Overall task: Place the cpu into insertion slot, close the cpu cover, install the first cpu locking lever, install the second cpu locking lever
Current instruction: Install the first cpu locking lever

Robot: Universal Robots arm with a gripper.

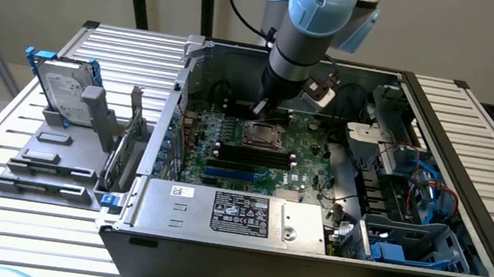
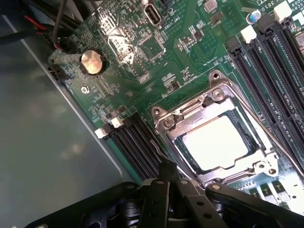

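The pale square cpu [image 2: 216, 142] lies in the insertion slot [image 1: 261, 134] in the middle of the green motherboard [image 2: 142, 57]. The silvery cpu cover [image 2: 190, 116] is down around it, framing the chip. A thin wire locking lever [image 2: 280, 142] runs along one side of the socket. My gripper [image 2: 167, 173] is shut, its black fingertips pressed together right at the socket's edge, beside the cover frame, with nothing seen between them. In the exterior view the gripper [image 1: 260, 107] hangs low inside the computer case, just behind the socket.
Long black memory slots [image 2: 270, 61] flank the socket on both sides. A coin battery [image 2: 91, 62] sits on the board. A grey labelled box [image 1: 230, 212] fills the case front, with blue drive cages [image 1: 411, 242] at the exterior view's right. A hard drive [image 1: 61, 91] stands outside on the exterior view's left.
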